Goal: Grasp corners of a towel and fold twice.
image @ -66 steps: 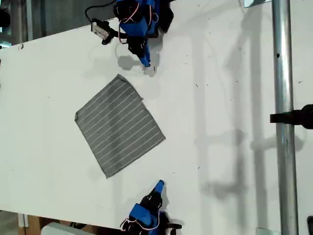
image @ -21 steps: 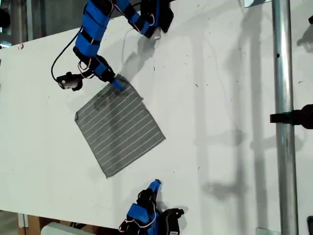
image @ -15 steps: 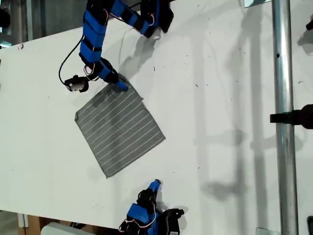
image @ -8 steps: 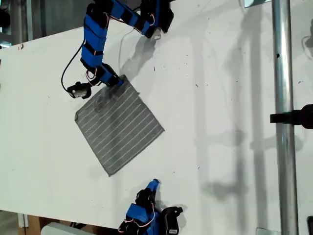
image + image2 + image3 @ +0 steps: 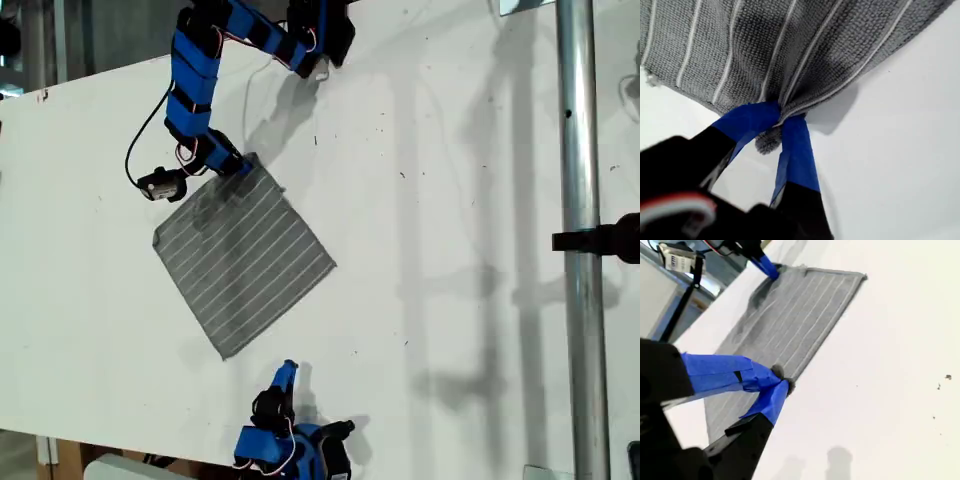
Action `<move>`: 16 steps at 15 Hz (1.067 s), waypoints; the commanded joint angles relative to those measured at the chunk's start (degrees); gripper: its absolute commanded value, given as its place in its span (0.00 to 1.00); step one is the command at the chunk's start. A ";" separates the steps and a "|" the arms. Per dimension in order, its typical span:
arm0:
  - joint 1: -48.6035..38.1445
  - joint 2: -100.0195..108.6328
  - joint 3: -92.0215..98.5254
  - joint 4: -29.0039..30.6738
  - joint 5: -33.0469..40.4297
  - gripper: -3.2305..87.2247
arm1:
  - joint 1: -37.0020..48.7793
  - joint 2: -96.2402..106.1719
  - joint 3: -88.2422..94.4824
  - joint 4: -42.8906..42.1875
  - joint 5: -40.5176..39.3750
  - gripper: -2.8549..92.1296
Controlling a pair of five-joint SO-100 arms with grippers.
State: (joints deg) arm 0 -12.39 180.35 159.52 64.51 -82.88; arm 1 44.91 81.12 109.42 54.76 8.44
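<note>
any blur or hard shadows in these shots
Exterior view: sharp, with soft arm shadows on the table. First wrist view: towel weave crisp, my first gripper casting a dark shadow. Second wrist view: my second gripper slightly soft.

The towel [image 5: 805, 45] is soft, looped cloth, matt grey with thin white woven stripes. The tabletop [image 5: 450, 250] is smooth, matt white, lightly specked. My first tool [image 5: 779, 119] has fingers [image 5: 797, 150] wrapped in matt blue tape over black plastic. A pole [image 5: 580, 250] is smooth, dull-shining metal.
</note>
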 commanded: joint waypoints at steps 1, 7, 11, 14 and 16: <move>-1.32 -27.77 -20.04 -6.24 5.36 0.00 | -0.18 0.18 -1.32 -0.35 -0.53 0.03; -0.44 -87.10 -82.97 12.92 15.91 0.00 | -0.26 0.18 -1.14 -0.35 -0.53 0.03; 0.97 -104.50 -106.35 16.35 22.50 0.09 | -0.26 0.35 -0.88 -0.53 -0.53 0.03; 1.58 -104.24 -105.91 15.21 36.04 0.47 | -0.26 0.44 -0.79 -0.62 -0.53 0.03; 0.09 -104.77 -105.47 16.26 38.58 0.48 | -0.26 0.88 -0.26 -0.97 -0.53 0.03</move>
State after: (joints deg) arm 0 -11.43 75.06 56.51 80.16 -46.14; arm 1 44.91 81.12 109.42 54.58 8.44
